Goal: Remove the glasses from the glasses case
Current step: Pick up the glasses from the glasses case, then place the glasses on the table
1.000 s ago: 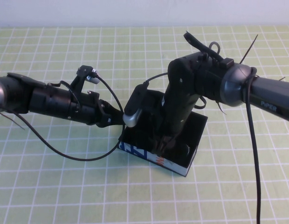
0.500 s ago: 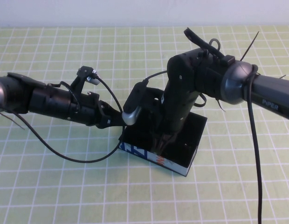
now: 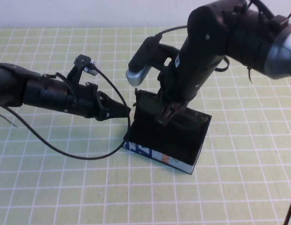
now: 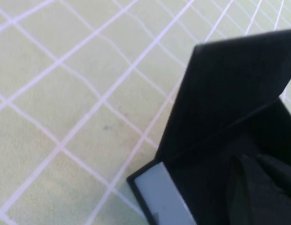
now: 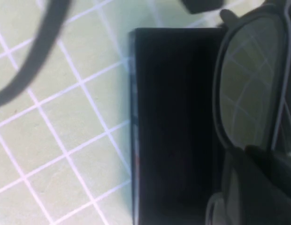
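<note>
High view first: across the pale green gridded bench [image 3: 51,187], two black arms meeting over the middle. Coming in low from the left edge, the left arm, stretched nearly flat; dropping steeply from the far right corner, the right arm, wrist bent hard down.

Between them, in the middle of the bench, the rectangular glasses case [image 3: 155,153], black inside, white side with blue and orange print facing the near edge, matt black flap lid [image 3: 146,105] standing upright on its far side.

Hanging just above the open box, the black thick-framed plastic glasses [image 5: 248,84], pinched by the right gripper [image 3: 168,112], which looks clamped on the frame.

At the lid's left edge, the left gripper [image 3: 118,110]; closed; whether touching, cannot tell.

Step in hand, by the look of it: lifting the glasses clear. Best done by rising straight up, keeping the frame level, clearing the far wall and the upright lid before swinging aside, with the lid kept back.
</note>
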